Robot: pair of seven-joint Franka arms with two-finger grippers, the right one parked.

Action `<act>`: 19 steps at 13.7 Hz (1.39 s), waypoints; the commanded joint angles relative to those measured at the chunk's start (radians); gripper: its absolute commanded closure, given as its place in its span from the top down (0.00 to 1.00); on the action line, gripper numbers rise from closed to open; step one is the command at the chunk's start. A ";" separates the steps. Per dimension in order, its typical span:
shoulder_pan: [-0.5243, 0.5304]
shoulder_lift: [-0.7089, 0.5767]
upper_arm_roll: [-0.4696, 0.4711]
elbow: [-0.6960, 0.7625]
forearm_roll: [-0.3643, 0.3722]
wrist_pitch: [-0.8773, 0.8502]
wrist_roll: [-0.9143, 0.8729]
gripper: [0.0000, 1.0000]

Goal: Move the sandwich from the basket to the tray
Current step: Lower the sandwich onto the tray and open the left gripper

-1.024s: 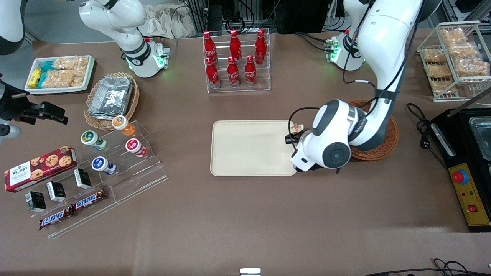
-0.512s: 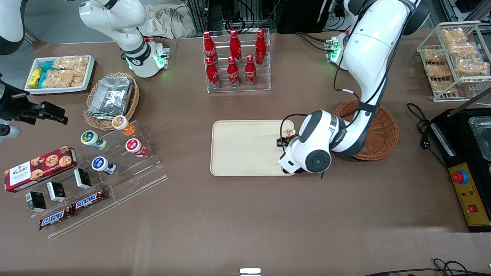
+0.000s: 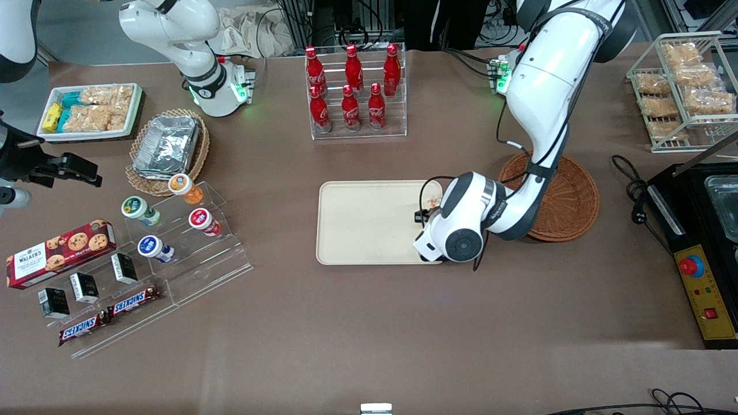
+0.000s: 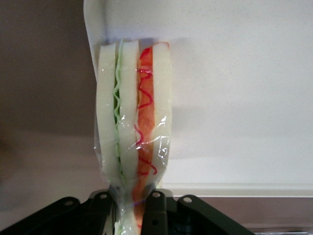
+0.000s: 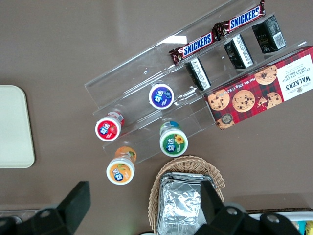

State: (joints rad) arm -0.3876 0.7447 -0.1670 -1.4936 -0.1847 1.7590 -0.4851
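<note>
Brown matte worktop point(image 3: 369, 323) carries every item, with cables and rack legs along its edge farthest from the front camera. From a base at about one o'clock, the working white arm bends down over the round reddish-brown woven basket point(image 3: 568, 199) and folds so that its wrist hangs over the end of the flat cream-beige rectangular tray point(image 3: 369, 222) nearest that basket. Its black two-finger tool point(image 4: 139, 213) is clenched on the narrow end of the plastic-wrapped triangular sandwich point(image 4: 134, 122), white bread with red-orange and green filling layers. The sandwich is held over the tray's rim at the basket end, out of the basket; whether it touches the tray cannot be told.

Readable print lies toward the parked arm's end: two brown "SNICKERS" bars point(image 5: 215, 34) on a clear acrylic step stand point(image 3: 190, 259), and a red tartan "WALKER'S" cookie box point(image 3: 60, 252). At twelve o'clock, red bottles point(image 3: 351, 86) in a clear rack bear white script, unreadable.
</note>
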 commanded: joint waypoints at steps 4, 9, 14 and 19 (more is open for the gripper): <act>-0.020 0.015 0.007 0.019 0.016 0.002 -0.001 0.84; -0.020 -0.013 0.009 0.026 0.019 -0.009 -0.018 1.00; 0.007 -0.139 0.029 0.019 0.036 -0.074 -0.095 1.00; 0.102 -0.255 0.029 0.022 0.037 -0.171 -0.084 1.00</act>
State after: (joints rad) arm -0.3145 0.5435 -0.1306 -1.4569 -0.1608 1.6182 -0.5598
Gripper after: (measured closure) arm 0.000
